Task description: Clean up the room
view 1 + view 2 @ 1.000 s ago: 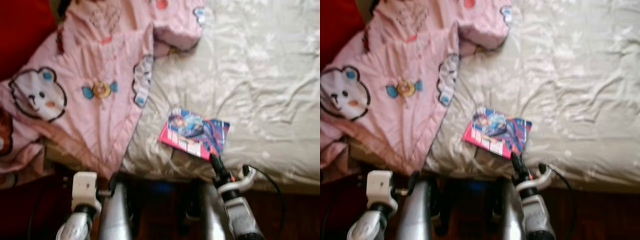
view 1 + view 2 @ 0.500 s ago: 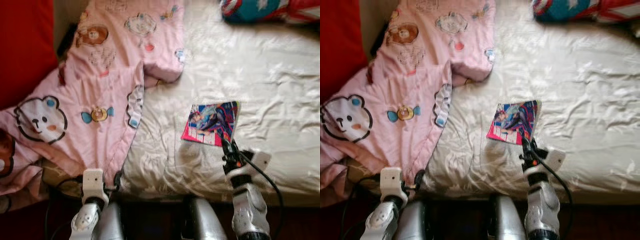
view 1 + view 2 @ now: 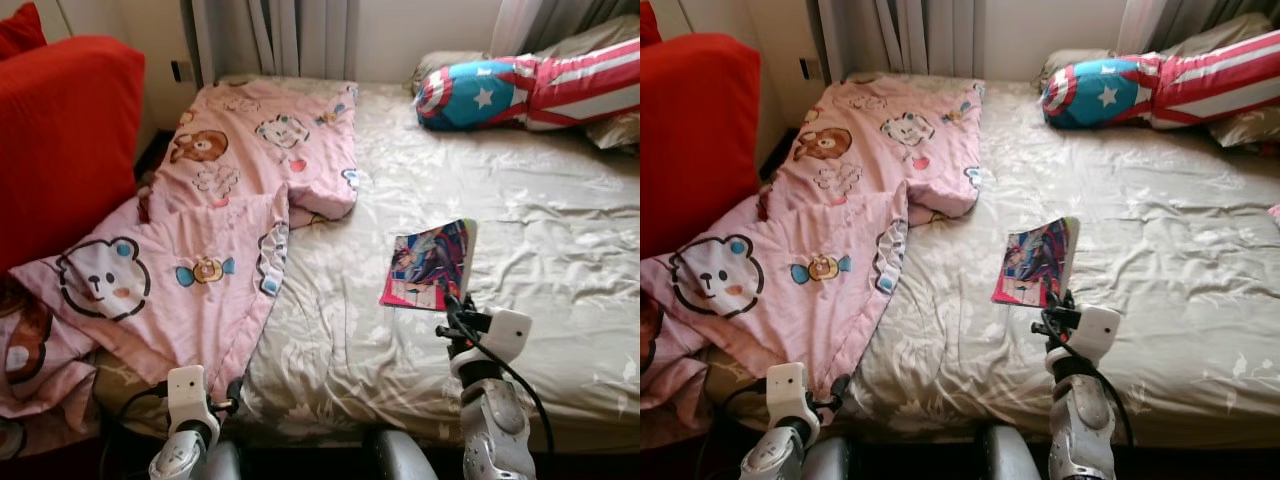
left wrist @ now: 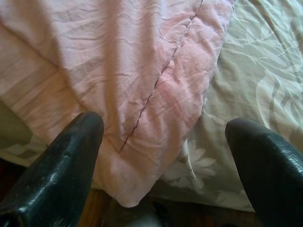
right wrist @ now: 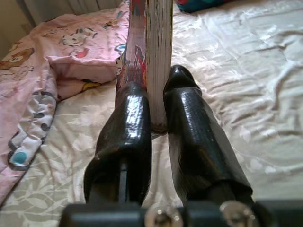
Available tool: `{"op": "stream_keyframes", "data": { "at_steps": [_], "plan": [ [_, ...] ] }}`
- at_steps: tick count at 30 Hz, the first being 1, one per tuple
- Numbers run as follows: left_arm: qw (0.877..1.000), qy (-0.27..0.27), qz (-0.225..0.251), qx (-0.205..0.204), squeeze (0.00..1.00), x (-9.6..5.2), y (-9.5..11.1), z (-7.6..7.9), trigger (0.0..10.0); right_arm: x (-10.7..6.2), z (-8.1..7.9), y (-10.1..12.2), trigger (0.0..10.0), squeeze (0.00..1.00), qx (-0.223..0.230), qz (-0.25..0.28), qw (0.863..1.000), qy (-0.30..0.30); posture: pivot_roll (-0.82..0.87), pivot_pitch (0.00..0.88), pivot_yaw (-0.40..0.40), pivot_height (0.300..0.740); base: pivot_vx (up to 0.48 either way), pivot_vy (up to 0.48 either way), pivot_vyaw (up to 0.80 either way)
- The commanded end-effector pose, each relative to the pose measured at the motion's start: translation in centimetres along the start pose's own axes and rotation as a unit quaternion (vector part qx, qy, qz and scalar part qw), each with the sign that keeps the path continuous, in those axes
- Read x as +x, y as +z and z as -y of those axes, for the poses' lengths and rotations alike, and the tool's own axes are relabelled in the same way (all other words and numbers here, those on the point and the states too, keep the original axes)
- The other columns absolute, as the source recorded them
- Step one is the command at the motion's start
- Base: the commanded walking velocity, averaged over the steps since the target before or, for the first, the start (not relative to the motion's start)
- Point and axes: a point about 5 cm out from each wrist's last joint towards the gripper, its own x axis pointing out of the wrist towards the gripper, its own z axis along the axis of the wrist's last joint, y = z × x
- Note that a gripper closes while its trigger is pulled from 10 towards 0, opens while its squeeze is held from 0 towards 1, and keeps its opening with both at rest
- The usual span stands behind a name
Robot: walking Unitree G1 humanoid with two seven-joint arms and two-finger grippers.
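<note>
A colourful comic book (image 3: 432, 265) is held up off the pale bed sheet (image 3: 560, 220), clamped by its lower edge. My right gripper (image 3: 452, 312) is shut on the book (image 5: 150, 52); the black fingers (image 5: 128, 127) press both covers. My left gripper (image 4: 165, 156) is open, low at the near edge of the bed, over the hanging corner of the pink cartoon blanket (image 4: 142, 71). That blanket (image 3: 220, 220) is spread rumpled over the left side of the bed.
A red armchair (image 3: 60, 140) stands close on the left. A blue, red and white star pillow (image 3: 520, 90) lies at the head of the bed, with grey curtains (image 3: 290, 35) behind. The right half of the sheet is bare.
My right gripper has lifted the book from lying flat on the sheet to held up on its edge. The head camera has tilted up, bringing the pillow and curtains into view.
</note>
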Motion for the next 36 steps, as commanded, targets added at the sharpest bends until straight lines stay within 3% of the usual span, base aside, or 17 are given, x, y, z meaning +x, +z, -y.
{"op": "stream_keyframes", "data": {
  "at_steps": [1,4,10,23,31,36],
  "plan": [
    [1.000,0.012,-0.017,-0.016,0.00,-0.1,-0.7,-0.3,10.0,0.3,0.2,0.7,10.0,0.00,-0.016,0.020,1.000,-0.008,-0.06,0.000,-0.071,0.675,0.000,0.000,0.00],
    [0.999,0.024,-0.048,-0.007,0.00,-0.5,-1.8,-0.9,10.0,-0.4,1.2,0.5,10.0,0.00,-0.016,0.015,0.999,-0.031,-0.07,0.000,-0.066,0.705,0.000,0.000,0.00],
    [0.997,0.023,-0.075,0.009,0.00,-0.7,-2.5,-1.1,10.0,-0.9,1.7,0.2,10.0,0.00,-0.020,0.011,0.999,-0.041,-0.08,0.000,-0.067,0.740,0.000,0.000,0.00],
    [0.990,0.046,-0.135,0.016,0.00,-2.1,-5.0,-2.2,10.0,-1.0,1.1,-1.1,10.0,0.00,-0.029,-0.018,0.999,-0.028,-0.06,0.000,-0.076,0.740,0.000,0.000,0.00],
    [0.986,0.045,-0.158,0.014,0.00,-2.7,-6.1,-2.2,10.0,-0.8,1.6,-1.2,10.0,0.00,-0.030,-0.026,0.998,-0.047,-0.06,0.000,-0.080,0.740,0.000,0.000,0.00],
    [0.984,0.044,-0.171,0.008,0.00,-3.1,-6.6,-2.4,10.0,-0.7,2.1,-1.5,10.0,0.00,-0.016,-0.037,0.997,-0.058,-0.06,0.000,-0.081,0.740,0.000,0.000,-0.67]
  ]
}}
